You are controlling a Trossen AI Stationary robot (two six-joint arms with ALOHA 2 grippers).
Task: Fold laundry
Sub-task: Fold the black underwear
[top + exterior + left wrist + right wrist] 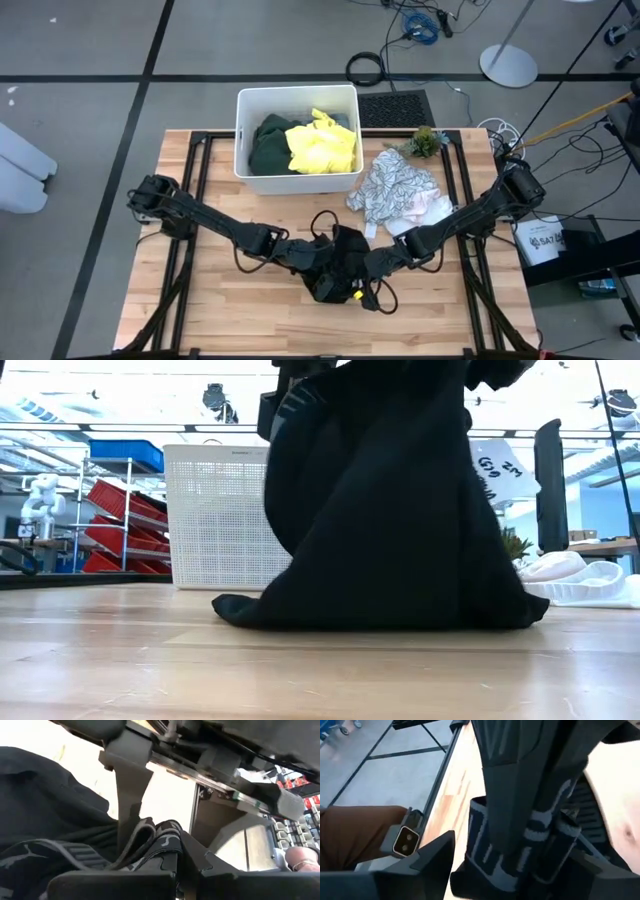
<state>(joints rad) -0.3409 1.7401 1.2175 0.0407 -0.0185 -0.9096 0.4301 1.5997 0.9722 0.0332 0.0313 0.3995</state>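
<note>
White bin (243, 135) w/ green (268, 143), yellow garments (322, 146).

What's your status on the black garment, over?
Left gripper shut on black garment, table centre. Right gripper open around its waistband. Patterned white garment lies beside the white bin; nothing blocking.

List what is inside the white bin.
In the white bin lie a dark green garment and a bright yellow one. A bluish bit shows behind them; anything beneath is covered.
</note>
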